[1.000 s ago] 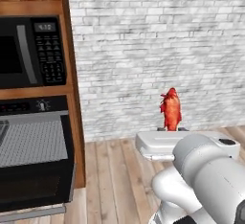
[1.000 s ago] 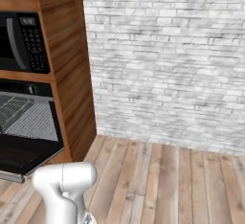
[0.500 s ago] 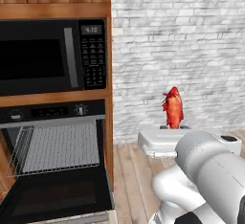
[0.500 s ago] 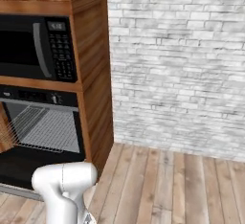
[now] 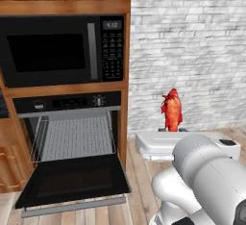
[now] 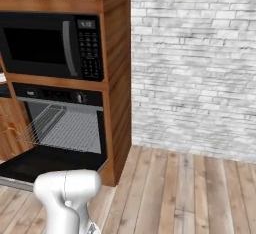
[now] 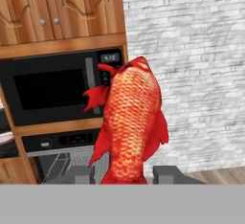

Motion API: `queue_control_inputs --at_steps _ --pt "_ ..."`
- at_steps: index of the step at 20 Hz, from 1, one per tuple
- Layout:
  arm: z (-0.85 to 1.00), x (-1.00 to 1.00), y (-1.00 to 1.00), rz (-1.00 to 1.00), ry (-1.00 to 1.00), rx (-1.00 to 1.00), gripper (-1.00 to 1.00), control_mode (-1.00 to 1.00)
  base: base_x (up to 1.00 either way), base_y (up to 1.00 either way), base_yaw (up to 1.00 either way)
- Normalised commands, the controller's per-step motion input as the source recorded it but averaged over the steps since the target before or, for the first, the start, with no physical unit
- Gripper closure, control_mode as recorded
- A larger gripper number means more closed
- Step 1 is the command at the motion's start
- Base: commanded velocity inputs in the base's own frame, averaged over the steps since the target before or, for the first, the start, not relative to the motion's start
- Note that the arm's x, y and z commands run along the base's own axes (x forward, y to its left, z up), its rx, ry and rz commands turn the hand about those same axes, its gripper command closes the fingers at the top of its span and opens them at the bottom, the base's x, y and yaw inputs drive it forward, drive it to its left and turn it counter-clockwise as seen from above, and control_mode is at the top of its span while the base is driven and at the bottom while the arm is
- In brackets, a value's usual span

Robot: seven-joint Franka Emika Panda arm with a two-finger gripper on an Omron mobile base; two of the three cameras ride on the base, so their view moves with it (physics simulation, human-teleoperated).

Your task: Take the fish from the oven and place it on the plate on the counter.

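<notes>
While the oven [image 5: 72, 147] stands with its glass door dropped flat and a wire rack drawn partway out over it, the fish [image 5: 172, 109] is well clear of it, off to the oven's right and held up in front of the white brick wall [image 5: 192, 51]. It stands upright, nose up and tail down, about level with the oven's control strip, and its tail end sits between the gripper [image 7: 123, 175] fingers, which are closed against it from both sides; in the hand view the two dark fingertips [image 7: 167, 174] flank the tail at the bottom, with the scaled orange-red body rising between them. Above the oven, in the same wooden column, sits the black microwave [image 5: 62, 51] with its keypad on the right, and wooden cupboard doors [image 7: 57, 7] with small round knobs top the column. To the oven's right, pale wooden floorboards [image 6: 190, 193] run along the foot of the brick wall.
</notes>
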Motion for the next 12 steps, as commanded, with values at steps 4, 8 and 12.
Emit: queue_control_inputs --at_steps 4,8,12 --pt "0.00 0.00 0.00 0.00 0.00 0.00 1.00 1.00 -0.16 1.00 -0.04" --pt "0.00 0.00 0.00 0.00 0.00 0.00 1.00 1.00 0.96 1.00 0.00" --pt "0.00 0.00 0.00 0.00 0.00 0.00 1.00 1.00 0.58 1.00 -0.03"
